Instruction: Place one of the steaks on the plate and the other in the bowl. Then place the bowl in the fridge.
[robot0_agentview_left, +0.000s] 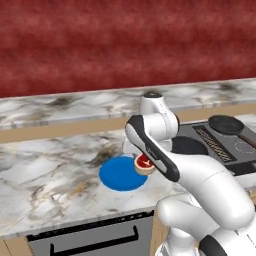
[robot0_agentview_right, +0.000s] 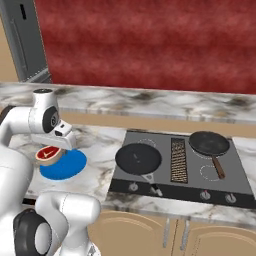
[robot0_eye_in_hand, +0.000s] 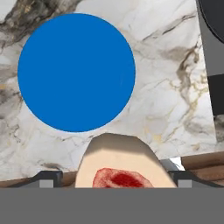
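Note:
A pink-red steak (robot0_eye_in_hand: 119, 168) with a pale fat rim sits between my gripper's (robot0_eye_in_hand: 116, 180) fingers, and the gripper is shut on it. In the left base view the steak (robot0_agentview_left: 144, 164) hangs over the right edge of the blue plate (robot0_agentview_left: 120, 174). From the right base camera the steak (robot0_agentview_right: 49, 155) is under my hand, over the plate's (robot0_agentview_right: 65, 166) left part. The plate (robot0_eye_in_hand: 76, 72) lies bare on the marble counter, well below the hand. The grey fridge (robot0_agentview_right: 27, 42) stands at the far left. The bowl and the other steak are out of view.
A black cooktop (robot0_agentview_right: 180, 167) lies right of the plate with two black frying pans (robot0_agentview_right: 138, 158) (robot0_agentview_right: 209, 143) on it. A raised marble ledge (robot0_agentview_right: 150, 102) runs along the red back wall. A dark appliance front (robot0_agentview_left: 90, 240) sits under the counter edge.

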